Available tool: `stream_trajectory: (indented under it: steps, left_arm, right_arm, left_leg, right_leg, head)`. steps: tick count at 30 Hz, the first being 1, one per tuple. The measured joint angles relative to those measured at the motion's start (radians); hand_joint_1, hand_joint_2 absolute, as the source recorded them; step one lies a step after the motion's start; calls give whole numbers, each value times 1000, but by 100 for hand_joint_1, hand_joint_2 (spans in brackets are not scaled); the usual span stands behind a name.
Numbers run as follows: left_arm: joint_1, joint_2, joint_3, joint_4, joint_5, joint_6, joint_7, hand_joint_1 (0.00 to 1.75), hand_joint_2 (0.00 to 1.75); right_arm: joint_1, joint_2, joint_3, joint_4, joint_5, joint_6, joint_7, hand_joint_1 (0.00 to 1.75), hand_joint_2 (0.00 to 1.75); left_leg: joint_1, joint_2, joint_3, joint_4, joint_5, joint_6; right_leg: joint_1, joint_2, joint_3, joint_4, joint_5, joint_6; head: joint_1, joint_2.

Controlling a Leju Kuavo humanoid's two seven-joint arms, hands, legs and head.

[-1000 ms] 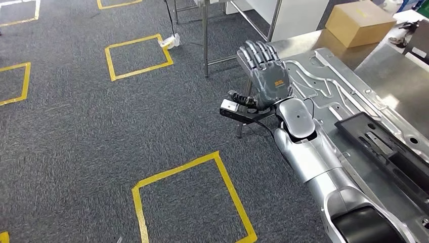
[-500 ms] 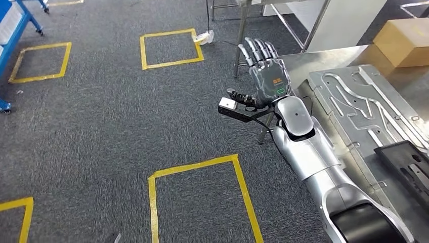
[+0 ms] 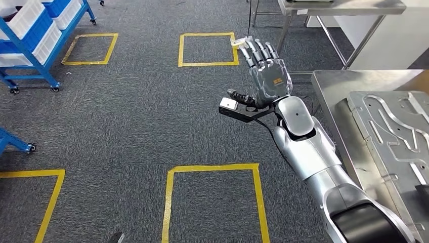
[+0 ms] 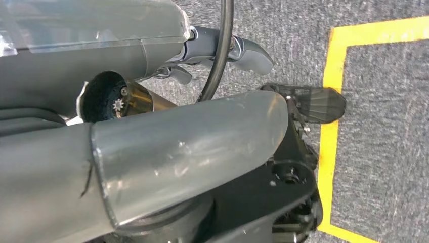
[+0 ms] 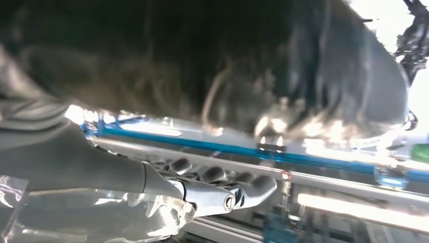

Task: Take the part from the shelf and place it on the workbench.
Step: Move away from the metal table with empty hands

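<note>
My right hand (image 3: 265,73) is raised over the grey carpet, palm away from me, fingers stretched apart and holding nothing. The right wrist view shows its fingers (image 5: 222,187) against a blurred, bright background. A blue wheeled shelf (image 3: 35,53) with white bins (image 3: 28,15) stands at the far left. I cannot make out the part on it. The steel workbench (image 3: 334,101) lies at the right, beside my right arm, with a stamped metal plate (image 3: 399,131) on it. My left hand (image 4: 238,48) hangs above the floor, fingers loosely extended around nothing.
Yellow tape squares (image 3: 210,48) mark the carpet between me and the shelf. A second steel table (image 3: 339,7) with thin legs stands at the back right. Another blue frame on a wheel (image 3: 15,142) pokes in at the left edge.
The camera has swung left: the workbench and its plate slid to the right edge, and the blue shelf came into sight. My right hand keeps the same raised, spread pose.
</note>
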Motion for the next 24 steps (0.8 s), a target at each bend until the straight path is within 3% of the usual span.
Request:
stream_trajectory:
  steps: [2, 4, 6, 8, 9, 10, 13, 15, 17, 18, 20, 22, 24]
  left_arm:
    - [2, 1, 0, 0, 3, 1, 1, 0, 0]
    - [4, 1, 0, 0, 5, 2, 3, 0, 0]
    - [2, 2, 0, 0, 6, 3, 4, 0, 0]
    - [-2, 2, 0, 0, 8, 3, 5, 0, 0]
    - [-2, 2, 0, 0, 9, 3, 6, 0, 0]
    - [-1, 3, 0, 0, 9, 3, 7, 0, 0]
    - [0, 3, 1, 0, 10, 3, 9, 0, 0]
    - [-1, 3, 1, 0, 12, 3, 11, 0, 0]
    - [0, 3, 1, 0, 12, 3, 12, 0, 0]
    - [2, 3, 1, 0, 12, 3, 13, 0, 0]
    - [3, 3, 1, 0, 12, 3, 13, 0, 0]
    - [0, 3, 1, 0, 13, 2, 13, 0, 0]
    - [-2, 3, 1, 0, 14, 2, 13, 0, 0]
  right_arm:
    - [-1, 3, 0, 0, -1, 0, -1, 0, 0]
    - [-3, 5, 0, -1, -2, -1, -2, 0, 0]
    - [-2, 4, 0, 0, -4, -1, -3, 0, 0]
    - [4, 2, 0, 4, -6, -1, -3, 0, 0]
    - [7, 1, 0, 6, -7, -1, -3, 0, 0]
    - [9, 0, 0, 7, -8, -1, -3, 0, 0]
    - [6, -3, 0, 8, -10, -1, -3, 0, 0]
    - [5, -3, 0, 9, -10, 0, -4, 0, 0]
    - [4, -1, 0, 8, -10, 0, -5, 0, 0]
    - [3, 0, 0, 8, -10, 0, -5, 0, 0]
    - [0, 1, 0, 7, -10, 0, -5, 0, 0]
    - [-1, 2, 0, 8, -10, 0, -5, 0, 0]
    - [2, 1, 0, 8, -10, 0, -5, 0, 0]
  left_leg:
    - [1, -22, 0, -3, 1, 11]
    - [4, -40, 7, -8, 1, 23]
    - [6, -56, 13, -11, -2, 33]
    - [5, -79, 17, -10, -6, 38]
    - [5, -92, 20, -10, -8, 38]
    - [5, -107, 23, -8, -11, 37]
    - [5, -144, 33, 1, -25, 27]
    - [6, -160, 29, 5, -32, 18]
    - [10, -176, 28, 1, -33, 6]
    - [10, -170, 29, 4, -36, 0]
    - [7, -126, 8, 53, -60, -8]
    - [6, -77, -59, 176, -105, -12]
    - [7, -64, -125, 273, -120, -14]
  right_leg:
    - [-1, -11, 3, 1, -7, 9]
    - [-8, 22, -7, 31, -29, 19]
    - [-15, 75, -63, 144, -80, 24]
    - [-16, 93, -144, 277, -119, 27]
    - [-17, 95, -167, 304, -112, 27]
    - [-18, 97, -172, 291, -85, 27]
    - [-24, 135, -108, 104, 36, 22]
    - [-22, 154, -82, 42, 55, 19]
    - [-19, 138, -74, 34, 49, 10]
    - [-18, 129, -65, 26, 48, 5]
    - [-20, 108, -42, 8, 43, -9]
    - [-15, 86, -25, 2, 32, -19]
    - [-10, 62, -11, 3, 17, -22]
  head:
    - [0, 0]
    - [1, 0]
    - [1, 0]
    - [1, 0]
    - [1, 0]
    - [1, 0]
    - [1, 0]
    - [1, 0]
    - [1, 0]
    - [1, 0]
    - [-3, 0]
    - [-6, 0]
    - [-7, 0]
